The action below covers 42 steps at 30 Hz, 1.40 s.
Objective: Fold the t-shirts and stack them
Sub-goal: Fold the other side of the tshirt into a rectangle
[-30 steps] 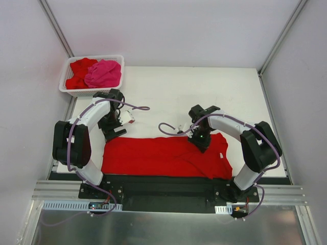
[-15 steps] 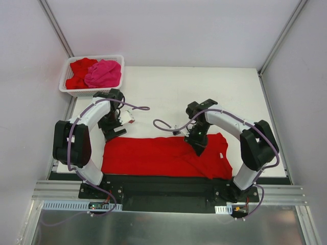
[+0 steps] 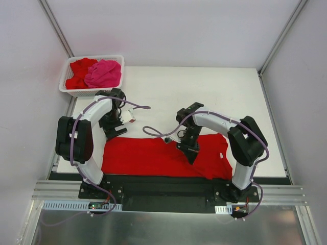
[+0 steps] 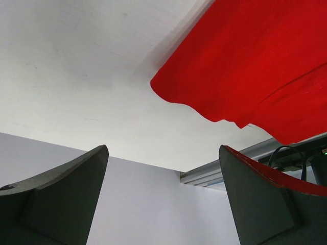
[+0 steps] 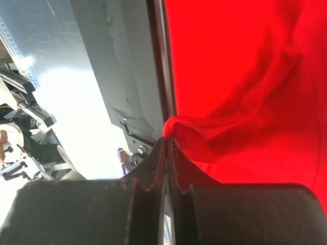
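While the left hand (image 3: 116, 132) gapes at the left end of the red t-shirt (image 3: 143, 155), the right hand (image 3: 188, 150) clamps a fold past its middle.

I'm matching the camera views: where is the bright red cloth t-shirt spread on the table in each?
Top external: bright red cloth t-shirt along the table's near edge, centre.
Left wrist: upper right.
Right wrist: right half, a fold pinched by the right fingers.
Shared landmark: rig frame bordering the shirt.

Bright red cloth t-shirt (image 3: 143, 155) spread along the desk's (image 3: 204, 87) near edge; crumpled red t-shirt (image 3: 79, 69), hot pink t-shirt (image 3: 103, 74) at its far-left corner.
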Tool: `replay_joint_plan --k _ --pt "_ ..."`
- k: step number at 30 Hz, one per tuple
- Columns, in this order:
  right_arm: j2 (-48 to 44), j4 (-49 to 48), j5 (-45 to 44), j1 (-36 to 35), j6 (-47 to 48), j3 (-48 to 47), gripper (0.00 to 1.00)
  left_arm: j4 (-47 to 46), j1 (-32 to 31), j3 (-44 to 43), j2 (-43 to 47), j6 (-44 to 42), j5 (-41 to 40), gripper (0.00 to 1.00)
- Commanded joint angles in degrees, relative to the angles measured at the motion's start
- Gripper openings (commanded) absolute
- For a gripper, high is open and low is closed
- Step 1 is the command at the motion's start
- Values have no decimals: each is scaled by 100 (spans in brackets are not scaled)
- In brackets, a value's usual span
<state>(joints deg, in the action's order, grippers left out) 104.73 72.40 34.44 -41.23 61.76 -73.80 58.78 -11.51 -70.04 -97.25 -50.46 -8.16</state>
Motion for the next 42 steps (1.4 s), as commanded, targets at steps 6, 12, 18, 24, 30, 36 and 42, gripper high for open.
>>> replay_joint_plan --k 6,12,18,24,30,36,42 --pt "-23 -235 414 -578 -383 -108 1 107 61 -405 -162 -192 -124 90" --pt "-57 -367 380 -763 -586 -55 8 107 61 -519 -198 -263 -115 91" --pt "-444 -507 -242 -685 -857 -65 62 98 61 -651 -259 -263 -63 91" --pt "-1103 -1087 -1910 70 -1306 269 62 116 43 -836 -338 -281 -1 91" --pt "-1262 -1808 -3021 1090 -1096 735 58 98 -9 -792 -364 -281 87 91" --pt "-481 -2011 -3338 1741 -1052 297 54 107 -158 -862 -496 -201 139 91" --pt "-313 -2300 -3742 1908 -1043 121 54 168 -378 -783 -479 -166 254 91"
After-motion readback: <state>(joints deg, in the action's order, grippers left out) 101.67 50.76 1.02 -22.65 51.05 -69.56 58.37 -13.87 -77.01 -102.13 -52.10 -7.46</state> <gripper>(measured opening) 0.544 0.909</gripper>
